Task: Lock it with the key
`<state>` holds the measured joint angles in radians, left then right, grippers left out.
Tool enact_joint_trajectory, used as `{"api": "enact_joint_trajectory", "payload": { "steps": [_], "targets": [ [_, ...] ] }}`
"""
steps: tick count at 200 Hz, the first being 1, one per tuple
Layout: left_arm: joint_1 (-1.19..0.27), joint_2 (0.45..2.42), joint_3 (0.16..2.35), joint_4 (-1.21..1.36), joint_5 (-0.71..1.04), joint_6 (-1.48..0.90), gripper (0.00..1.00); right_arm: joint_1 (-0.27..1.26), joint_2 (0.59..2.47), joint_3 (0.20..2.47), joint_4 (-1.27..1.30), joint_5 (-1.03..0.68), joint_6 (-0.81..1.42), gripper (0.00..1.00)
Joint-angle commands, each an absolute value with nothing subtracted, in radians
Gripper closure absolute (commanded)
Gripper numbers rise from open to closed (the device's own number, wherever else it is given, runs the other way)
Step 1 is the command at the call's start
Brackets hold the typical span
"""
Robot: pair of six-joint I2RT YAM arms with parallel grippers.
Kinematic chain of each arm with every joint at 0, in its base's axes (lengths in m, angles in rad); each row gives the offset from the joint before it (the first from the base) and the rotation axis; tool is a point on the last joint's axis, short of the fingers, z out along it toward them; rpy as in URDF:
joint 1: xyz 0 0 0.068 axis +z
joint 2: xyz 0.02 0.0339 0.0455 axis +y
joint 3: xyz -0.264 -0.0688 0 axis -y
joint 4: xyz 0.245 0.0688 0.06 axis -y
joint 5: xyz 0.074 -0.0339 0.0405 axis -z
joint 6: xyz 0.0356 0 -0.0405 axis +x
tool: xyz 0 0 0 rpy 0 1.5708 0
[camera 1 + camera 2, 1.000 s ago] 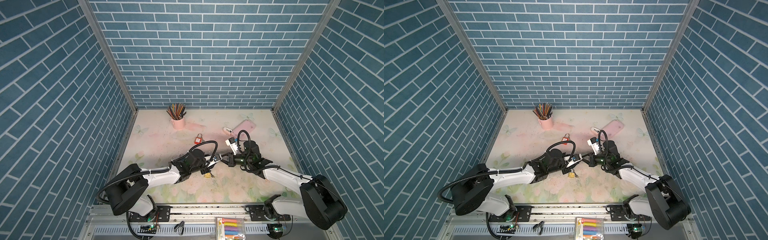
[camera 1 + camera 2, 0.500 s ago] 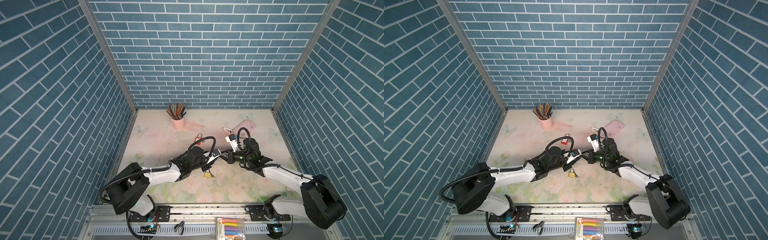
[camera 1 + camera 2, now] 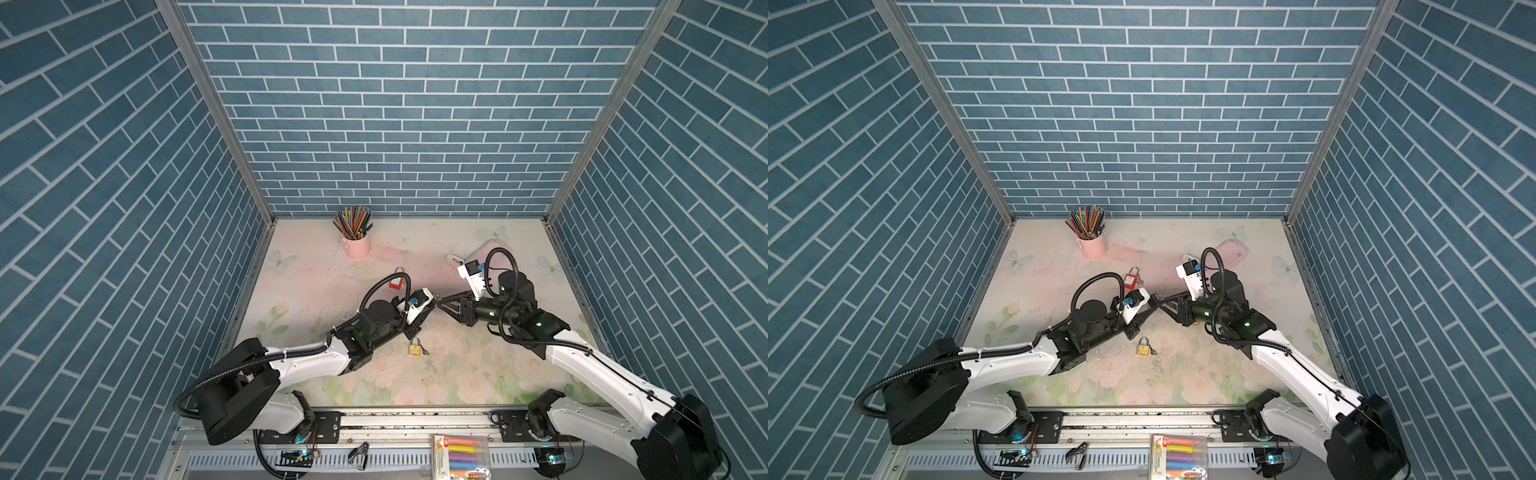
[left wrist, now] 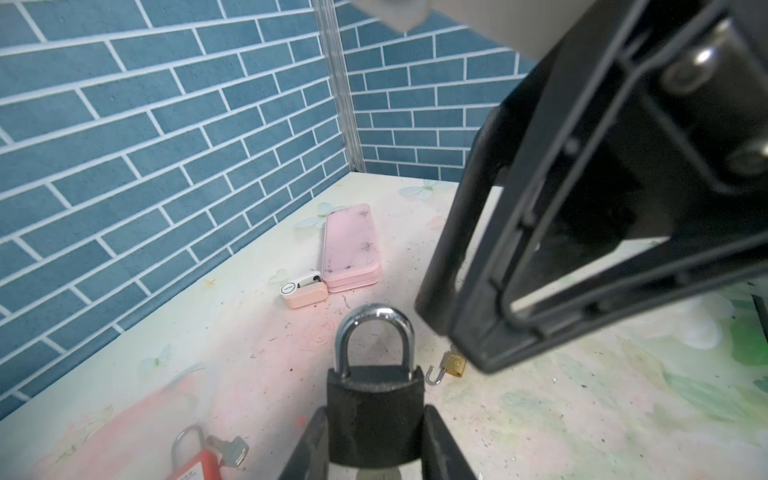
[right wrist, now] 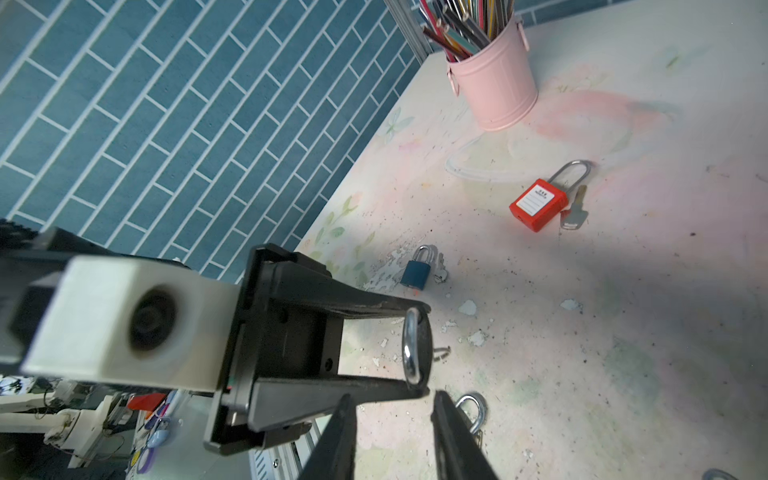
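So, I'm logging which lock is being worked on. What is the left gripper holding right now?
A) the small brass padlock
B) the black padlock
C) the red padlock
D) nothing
B: in the left wrist view the black padlock sits clamped between the fingers of the left gripper, while the red padlock and the brass padlock lie on the table.

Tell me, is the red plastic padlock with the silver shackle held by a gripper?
No, the red plastic padlock lies on the floral table, beside a silver key, with nothing gripping it.
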<state>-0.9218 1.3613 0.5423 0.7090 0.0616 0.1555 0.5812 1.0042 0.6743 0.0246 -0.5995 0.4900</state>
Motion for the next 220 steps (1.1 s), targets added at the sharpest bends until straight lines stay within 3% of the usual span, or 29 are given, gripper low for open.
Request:
{"api": "enact_joint_trajectory", "payload": {
  "steps": [1,106,169,220],
  "targets": [
    [-0.936,1.348,0.54,0.727,0.043,0.132,0.99,0.577,0.981,0.686,0.003,-0.573,0.479,0.61],
    [-0.993,1.358,0.591,0.67,0.062,0.288,0.98,0.575,1.093,0.706,0.045,-0.585,0.47,0.53],
    [-0.995,1.36,0.589,0.67,0.052,0.315,0.98,0.577,1.109,0.701,0.046,-0.627,0.463,0.67],
    [-0.993,1.37,0.598,0.678,0.056,0.319,0.96,0.575,1.118,0.68,0.071,-0.67,0.471,0.85]
  ]
}}
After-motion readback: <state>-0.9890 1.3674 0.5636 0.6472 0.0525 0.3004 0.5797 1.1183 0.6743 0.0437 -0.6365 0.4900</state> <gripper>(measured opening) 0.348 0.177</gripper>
